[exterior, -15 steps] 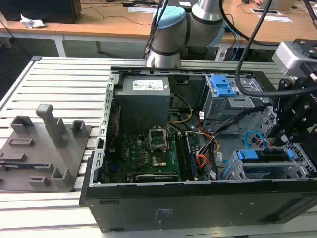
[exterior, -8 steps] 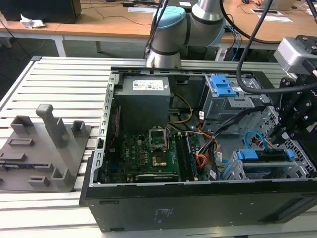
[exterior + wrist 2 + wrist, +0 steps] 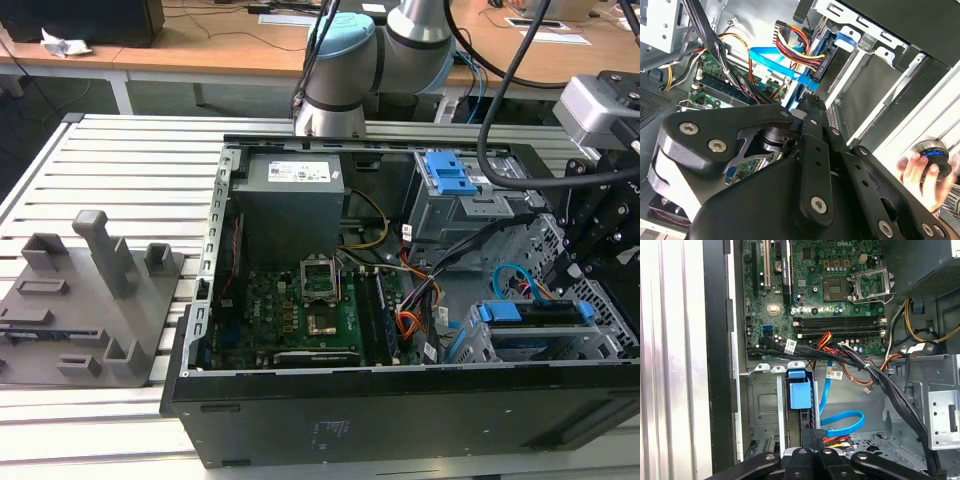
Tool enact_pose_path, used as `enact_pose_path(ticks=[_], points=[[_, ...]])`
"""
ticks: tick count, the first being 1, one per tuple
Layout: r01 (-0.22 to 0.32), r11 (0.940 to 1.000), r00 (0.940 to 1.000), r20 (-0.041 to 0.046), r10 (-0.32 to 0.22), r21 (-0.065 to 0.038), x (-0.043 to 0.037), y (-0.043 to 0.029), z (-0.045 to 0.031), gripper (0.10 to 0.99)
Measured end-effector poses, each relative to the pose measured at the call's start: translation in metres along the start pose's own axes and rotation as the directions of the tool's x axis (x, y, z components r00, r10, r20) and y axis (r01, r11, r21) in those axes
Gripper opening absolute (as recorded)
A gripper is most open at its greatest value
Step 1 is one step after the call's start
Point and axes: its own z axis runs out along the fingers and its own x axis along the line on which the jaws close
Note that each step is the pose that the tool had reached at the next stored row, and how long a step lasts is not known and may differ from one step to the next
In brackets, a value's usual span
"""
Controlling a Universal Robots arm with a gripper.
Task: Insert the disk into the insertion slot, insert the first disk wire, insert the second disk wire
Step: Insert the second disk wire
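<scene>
Open PC case on slatted table. Disk in blue carrier sits in the low perforated insertion slot at the exterior view's right. Gripper at the disk's connector end; it is shut, but whether on anything cannot be told. One flat blue data cable, one red-yellow-black power plug crowd it. Second wrist view adds a hand on a round button.

The bench is a pale surface of long parallel slats with narrow grooves between them. Directly on it rests the open black computer case, which the hand reaches into at one end. Well away from the hand, beyond the case's far end, a flat grey fixture plate with upright blocks lies on the slats.
</scene>
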Motion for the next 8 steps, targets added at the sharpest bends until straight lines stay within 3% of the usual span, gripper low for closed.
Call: enact_pose_path(ticks=[4, 8], points=[[0.0, 1.0, 1.0, -0.0002, 0.0, 0.0, 0.0002, 0.0031, 0.0001, 0.106], [0.0, 1.0, 1.0, 0.0, 0.0, 0.0, 0.0012, 0.0174, 0.0009, 0.106]])
